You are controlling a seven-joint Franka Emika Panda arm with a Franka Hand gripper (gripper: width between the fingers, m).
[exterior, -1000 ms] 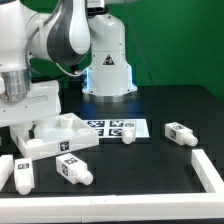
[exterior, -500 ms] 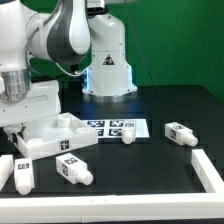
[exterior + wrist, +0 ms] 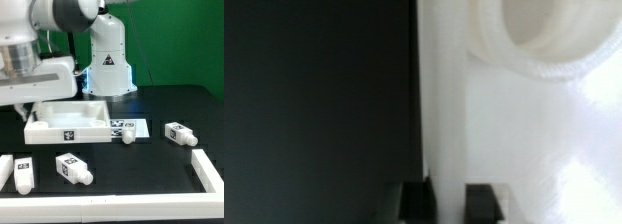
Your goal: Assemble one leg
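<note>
Leg: the leg (image 3: 72, 168) I would go for lies on its side on the bench (image 3: 150, 160), just in front of the tray. Its tag faces up, its round peg end points to the exterior view's right, and nothing touches it.
Feel: I judge it to be light, stiff plastic that is smooth enough to slip in a weak pinch. It looks sturdy. The square section should stop it rolling, but a piece this short may swivel.
Hold: I would pinch two opposite flat sides at mid-body, well off the peg, so that end stays free for a corner hole.
Other legs: a second leg (image 3: 22, 172) lies near it toward the exterior view's left. A third leg (image 3: 127, 133) lies at the marker board's edge, and a fourth leg (image 3: 180, 133) is well apart to the exterior view's right.
Tray: the tray (image 3: 50, 130) sits behind the leg. I cannot tell whether it rests on the bench or is raised. The wrist view shows a round hole (image 3: 553, 35) in it.
Gripper: the gripper (image 3: 448, 202) seems clenched on the tray's wall, since white plastic fills the narrow gap between its fingertips. It is not free for a leg.
Surroundings: the marker board (image 3: 138, 125) lies beside the tray, and a white rail (image 3: 210, 170) borders the bench.
</note>
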